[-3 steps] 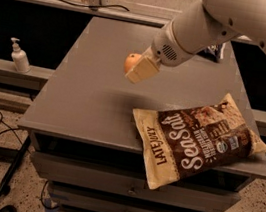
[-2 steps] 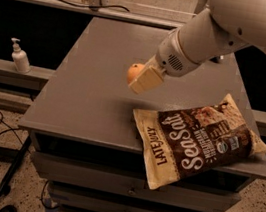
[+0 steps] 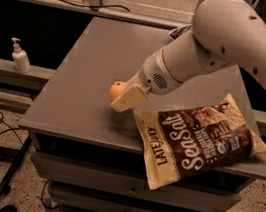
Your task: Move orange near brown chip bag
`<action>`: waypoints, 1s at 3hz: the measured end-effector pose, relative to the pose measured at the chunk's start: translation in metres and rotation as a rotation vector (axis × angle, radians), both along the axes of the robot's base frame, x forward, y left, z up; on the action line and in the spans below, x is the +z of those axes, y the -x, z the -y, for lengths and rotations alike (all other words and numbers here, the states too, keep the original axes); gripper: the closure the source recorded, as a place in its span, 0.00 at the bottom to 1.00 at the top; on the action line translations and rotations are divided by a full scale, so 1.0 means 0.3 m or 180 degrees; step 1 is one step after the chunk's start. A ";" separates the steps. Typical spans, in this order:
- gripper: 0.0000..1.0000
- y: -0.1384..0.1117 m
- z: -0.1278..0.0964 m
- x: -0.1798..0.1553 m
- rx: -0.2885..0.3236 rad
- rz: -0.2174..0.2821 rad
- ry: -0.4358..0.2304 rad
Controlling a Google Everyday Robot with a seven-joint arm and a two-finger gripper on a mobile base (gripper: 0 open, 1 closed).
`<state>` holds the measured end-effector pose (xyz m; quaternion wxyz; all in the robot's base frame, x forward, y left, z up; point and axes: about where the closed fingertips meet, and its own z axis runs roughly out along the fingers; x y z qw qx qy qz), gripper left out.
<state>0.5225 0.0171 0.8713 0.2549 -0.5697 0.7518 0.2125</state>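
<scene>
Counter (image 3: 93, 53): grey flat top, the biggest thing in view, seen from above and in front. The left half and far left corner are bare, which is the widest open room. The front edge runs close below the fruit and the bag.
Arm (image 3: 230, 40): thick white arm that comes in from the upper right and slants down over the middle of the counter. It hides the far right part of the top.
Drawers (image 3: 129, 191): stacked fronts under the counter, all shut, contents not visible.
Brown chip bag (image 3: 198, 139): lies flat on the right front part of the counter, with its "Sea Salt" and "LATE JULY" print facing up. Its lower left corner hangs out past the front edge, and its right end reaches the right edge.
Gripper (image 3: 124, 99): at the arm's lower end, low over the front centre of the counter, by the bag's upper left corner.
Fingers (image 3: 130, 96): cream-coloured, pinching the orange; only the near one shows, and it covers the fruit's right side.
Orange (image 3: 116, 90): held in the gripper, just left of the brown chip bag with the near finger between them. Cannot tell whether it touches the counter.
Pump bottle (image 3: 19, 56): white, upright on a low ledge left of the counter, well apart. Its fill level cannot be read.
</scene>
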 end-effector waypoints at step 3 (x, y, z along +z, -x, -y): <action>1.00 0.132 -0.036 -0.062 0.0382 -0.0138 0.0088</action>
